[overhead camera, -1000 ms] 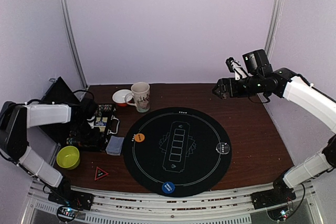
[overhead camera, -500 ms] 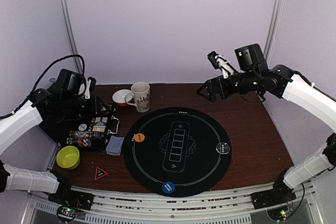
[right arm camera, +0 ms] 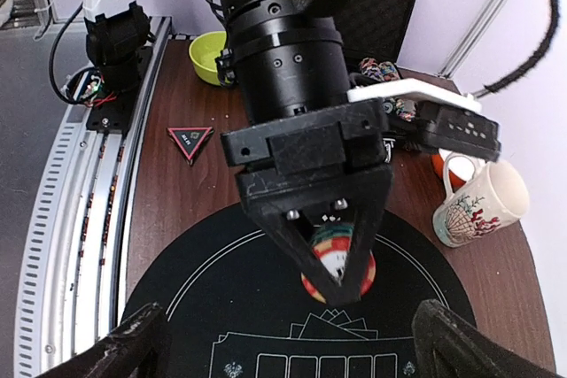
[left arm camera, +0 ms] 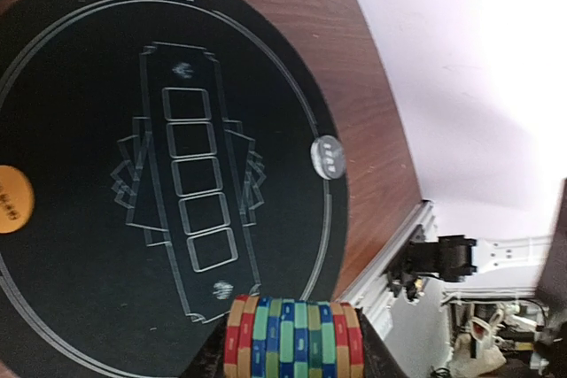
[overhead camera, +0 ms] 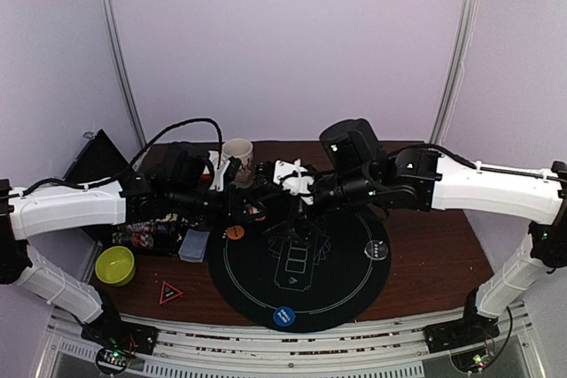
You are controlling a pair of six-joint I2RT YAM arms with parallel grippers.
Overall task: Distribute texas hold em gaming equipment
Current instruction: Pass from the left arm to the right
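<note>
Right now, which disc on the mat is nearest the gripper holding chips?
The orange disc, by the left gripper and its chip stack; the blue disc and clear disc lie farther off.

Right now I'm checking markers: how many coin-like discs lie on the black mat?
3 on the mat: orange disc at its left edge, blue disc at its near edge, clear disc at its right edge. Its covered far part may hide more.

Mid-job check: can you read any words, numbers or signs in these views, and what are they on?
No text reads clearly.
orange disc: dark print, blurred.
blue disc: white print, too small.
clear disc: grey marks, unreadable.
red triangle: small centre mark, unreadable.
chip stack: edge stripes only.
mat: card outlines and emblems, no words.
</note>
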